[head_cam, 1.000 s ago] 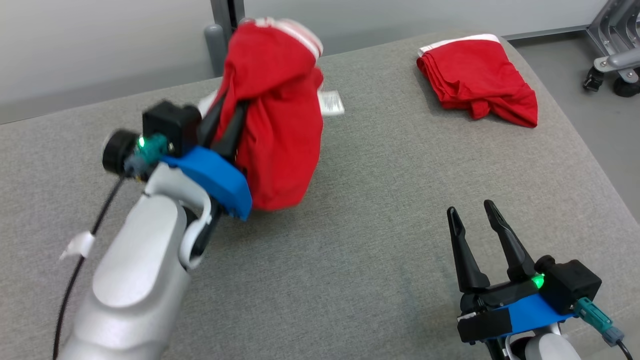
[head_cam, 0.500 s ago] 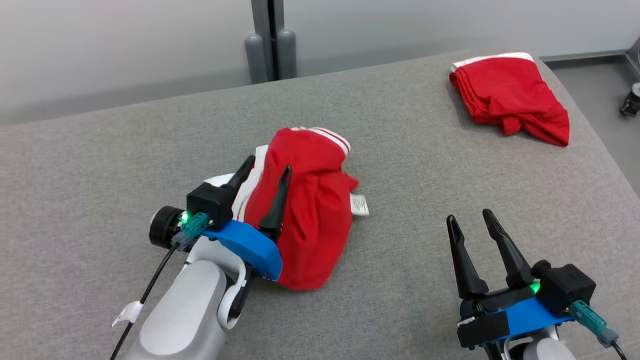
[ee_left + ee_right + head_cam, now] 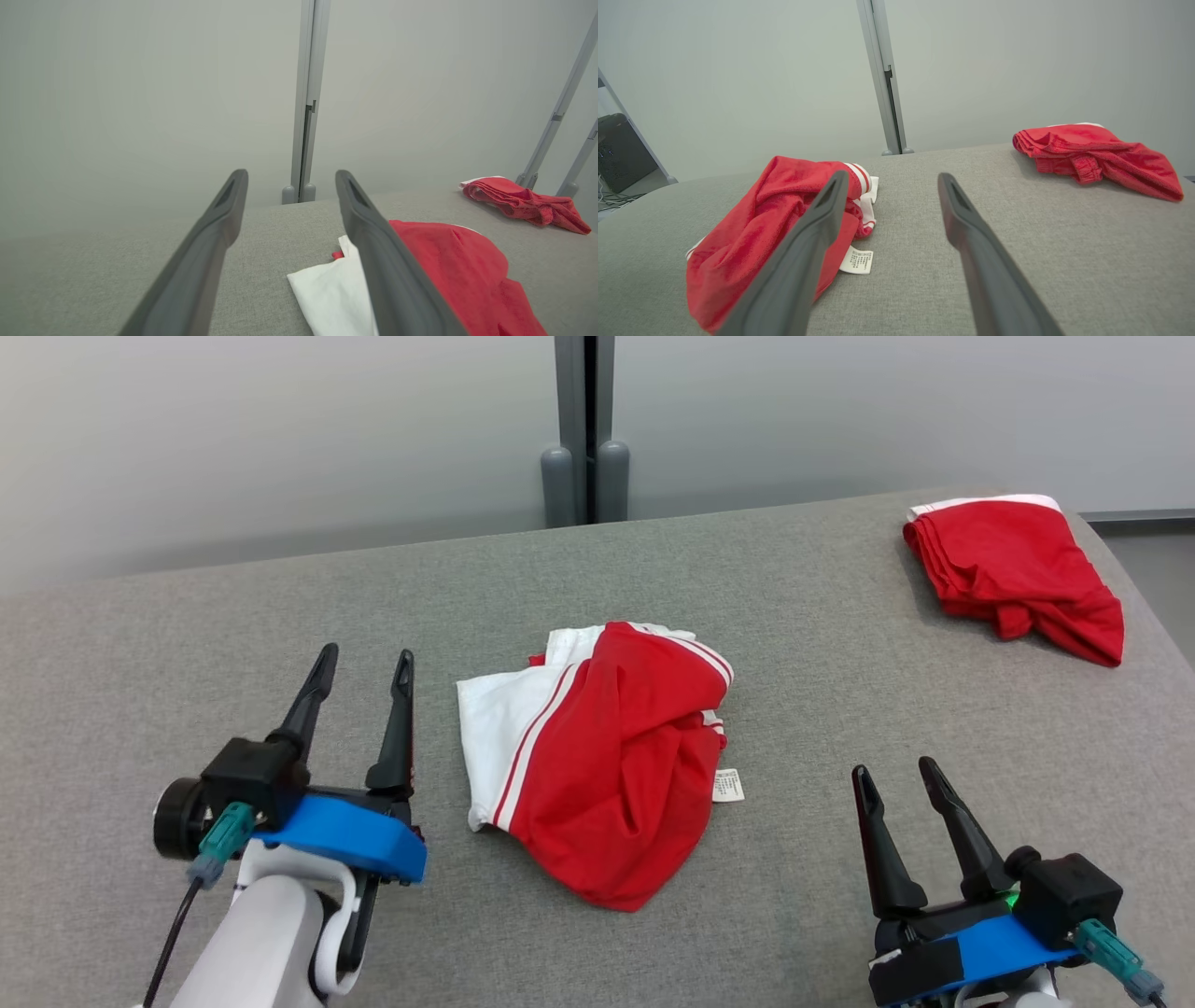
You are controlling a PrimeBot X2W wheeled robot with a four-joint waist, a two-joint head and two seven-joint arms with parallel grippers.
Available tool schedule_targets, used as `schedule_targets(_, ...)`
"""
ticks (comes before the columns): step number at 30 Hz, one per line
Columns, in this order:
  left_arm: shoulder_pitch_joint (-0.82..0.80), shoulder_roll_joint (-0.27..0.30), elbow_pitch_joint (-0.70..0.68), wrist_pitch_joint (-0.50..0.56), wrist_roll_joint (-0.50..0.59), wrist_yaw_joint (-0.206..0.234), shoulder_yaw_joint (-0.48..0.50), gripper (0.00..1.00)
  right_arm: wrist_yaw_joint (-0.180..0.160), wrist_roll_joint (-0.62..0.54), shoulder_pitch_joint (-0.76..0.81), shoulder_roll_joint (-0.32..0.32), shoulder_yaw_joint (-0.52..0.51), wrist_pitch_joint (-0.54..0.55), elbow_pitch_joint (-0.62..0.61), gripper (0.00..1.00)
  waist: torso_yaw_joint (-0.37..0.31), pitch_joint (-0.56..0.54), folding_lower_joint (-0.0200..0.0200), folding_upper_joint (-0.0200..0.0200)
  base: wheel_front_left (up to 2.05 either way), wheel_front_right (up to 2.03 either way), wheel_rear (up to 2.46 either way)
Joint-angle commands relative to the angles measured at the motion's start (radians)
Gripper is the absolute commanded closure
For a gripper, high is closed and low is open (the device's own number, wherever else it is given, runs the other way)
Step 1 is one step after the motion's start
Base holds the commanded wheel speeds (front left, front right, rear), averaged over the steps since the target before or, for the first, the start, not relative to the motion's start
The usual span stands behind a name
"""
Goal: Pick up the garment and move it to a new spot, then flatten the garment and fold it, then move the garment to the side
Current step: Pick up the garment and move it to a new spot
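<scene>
Garment [image 3: 607,765] crumpled at mid-surface, both pincers empty

The red garment with its white panel is found lying on the grey padded surface [image 3: 840,644]. Its long axis runs roughly far to near, with the striped edge farthest and the white panel turned left. A second red garment [image 3: 1013,565] is noted at the far right corner, well apart. The left gripper [image 3: 364,658], spread wide and empty, is placed just beside the white panel. The right gripper [image 3: 894,770], likewise wide and empty, is set off to the garment's right, with bare surface between.
</scene>
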Motion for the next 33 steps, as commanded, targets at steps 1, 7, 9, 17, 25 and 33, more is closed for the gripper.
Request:
schedule_targets(1, 0.034, 0.011, -0.033, -0.006, 0.009, 0.015, 0.028, 0.00, 0.001, -0.007, 0.011, -0.001, -0.006, -0.005, 0.000, 0.00, 0.012, -0.004, 0.0001, -0.0001, 0.00, 0.00, 0.00)
schedule_targets(7, 0.169, -0.002, -0.175, -0.007, 0.059, 0.025, 0.139, 0.00, 0.001, -0.018, 0.023, -0.002, -0.032, -0.005, 0.005, 0.00, 0.053, -0.025, 0.0001, -0.0001, 0.00, 0.00, 0.00)
schedule_targets(9, 0.210, -0.011, -0.202, -0.007, 0.079, 0.020, 0.169, 0.00, 0.001, -0.021, 0.025, -0.002, -0.039, -0.005, 0.007, 0.00, 0.065, -0.033, 0.0001, -0.0001, 0.00, 0.00, 0.00)
schedule_targets(17, 0.323, -0.064, -0.241, -0.007, 0.132, -0.017, 0.276, 0.00, 0.001, -0.022, 0.042, -0.002, -0.057, -0.005, 0.021, 0.00, 0.097, -0.060, 0.0001, -0.0001, 0.00, 0.00, 0.00)
schedule_targets(25, 0.385, -0.106, -0.210, -0.007, 0.197, -0.056, 0.335, 0.00, 0.001, -0.026, 0.063, -0.002, -0.069, -0.005, 0.055, 0.00, 0.112, -0.078, 0.0001, -0.0001, 0.00, 0.00, 0.00)
schedule_targets(33, 0.386, -0.131, -0.166, -0.007, 0.233, -0.087, 0.362, 0.00, 0.001, -0.025, 0.074, -0.002, -0.064, -0.005, 0.078, 0.00, 0.103, -0.087, 0.0001, -0.0001, 0.00, 0.00, 0.00)
